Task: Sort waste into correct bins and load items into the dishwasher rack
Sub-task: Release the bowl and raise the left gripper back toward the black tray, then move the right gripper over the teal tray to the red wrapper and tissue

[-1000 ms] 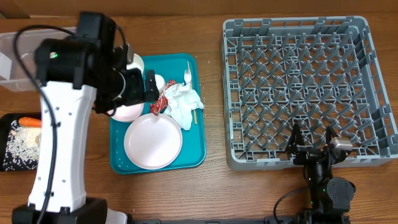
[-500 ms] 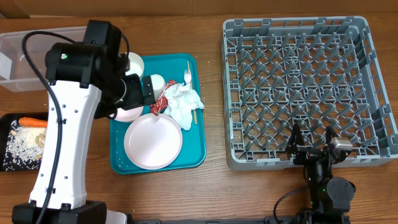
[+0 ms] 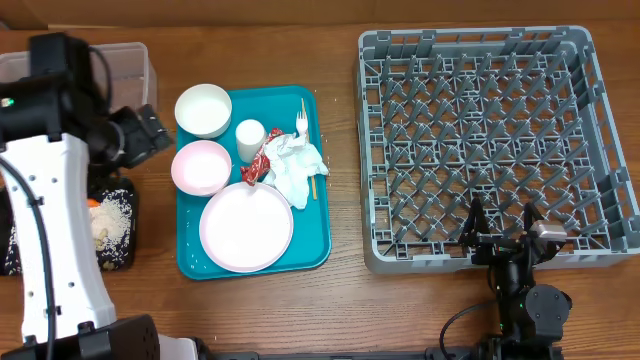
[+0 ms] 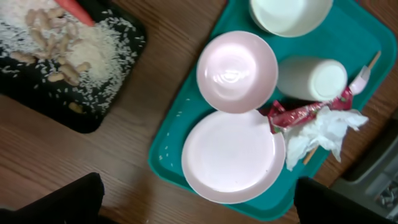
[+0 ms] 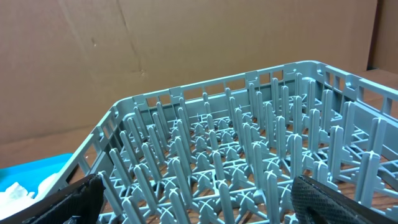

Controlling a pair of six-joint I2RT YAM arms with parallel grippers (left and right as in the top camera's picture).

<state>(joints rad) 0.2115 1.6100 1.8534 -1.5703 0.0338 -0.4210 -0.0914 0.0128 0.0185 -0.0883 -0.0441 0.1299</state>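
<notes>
Overhead and wrist views, taken partway through the sorting. The left gripper is shown with its fingers spread wide and nothing between them; the right gripper is likewise spread and empty.

Done, as far as can be judged: the rice, the beige scraps and the carrot are gathered in the black tray, which lies below and to the outer side of the left gripper. Both bowls and the plate are seen scraped clean.

Left to do: the napkin and the red-and-white wrapper are found touching each other on the teal tray, ahead of the left gripper and toward its inner side. The clear tub, just behind that gripper, is partly hidden by the arm, so its contents cannot be told.

No dish has been loaded. The white bowl, the pink bowl, the cup and the plate are set close together on the teal tray, nearest the left gripper; the fork and the wooden stick are placed beyond them, beside the napkin. The rack is shown with bare pegs, its near wall directly before the right gripper, and well apart from the left one.

The task is therefore judged less than half complete.
</notes>
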